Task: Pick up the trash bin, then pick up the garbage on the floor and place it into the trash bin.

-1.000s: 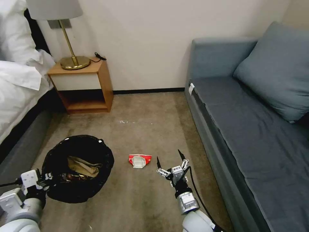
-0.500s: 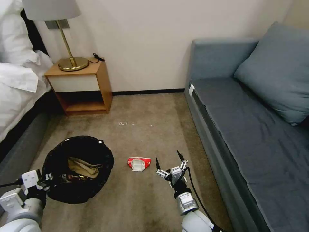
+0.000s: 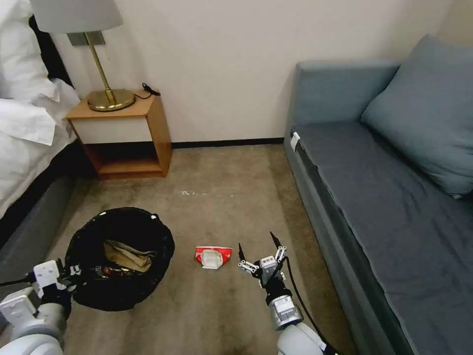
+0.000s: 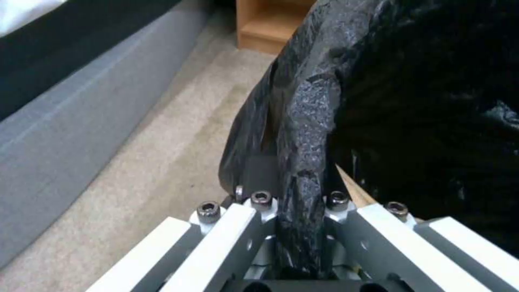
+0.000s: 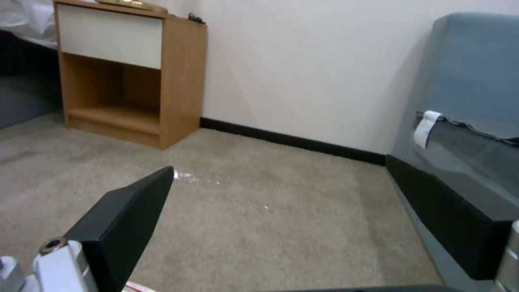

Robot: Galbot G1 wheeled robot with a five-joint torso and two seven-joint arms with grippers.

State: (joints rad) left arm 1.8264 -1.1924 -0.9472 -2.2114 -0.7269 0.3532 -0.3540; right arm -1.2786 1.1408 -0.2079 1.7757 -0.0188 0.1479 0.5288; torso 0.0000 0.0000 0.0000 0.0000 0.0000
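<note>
The trash bin (image 3: 120,259) hung from the left tool, off the carpeted floor (image 3: 221,197), at the near left, lined with a crinkled black bag, and crumpled tan paper (image 3: 127,256) lay inside it. The left tool (image 3: 74,273) was clamped on the near-left rim of the bin; in the left wrist view its white links (image 4: 238,239) stood to either side of a fold of the black bag (image 4: 305,162), pinched between them. To the right of the bin, apart from it, a red-and-white crushed packet (image 3: 213,256) lay flat on the floor. The right tool (image 3: 257,245) hung just to the right of that packet, not touching it, with its two dark pointed fingers (image 3: 274,239) spread apart and aimed away from the robot. In the right wrist view one dark finger (image 5: 127,219) stood over bare carpet.

Farther off, a wooden nightstand (image 3: 123,135) carrying a brass lamp (image 3: 106,93) stood against the far wall, with a white-sheeted bed (image 3: 24,143) on the left. A grey-blue sofa (image 3: 389,197) with a cushion (image 3: 423,108) ran along the right.
</note>
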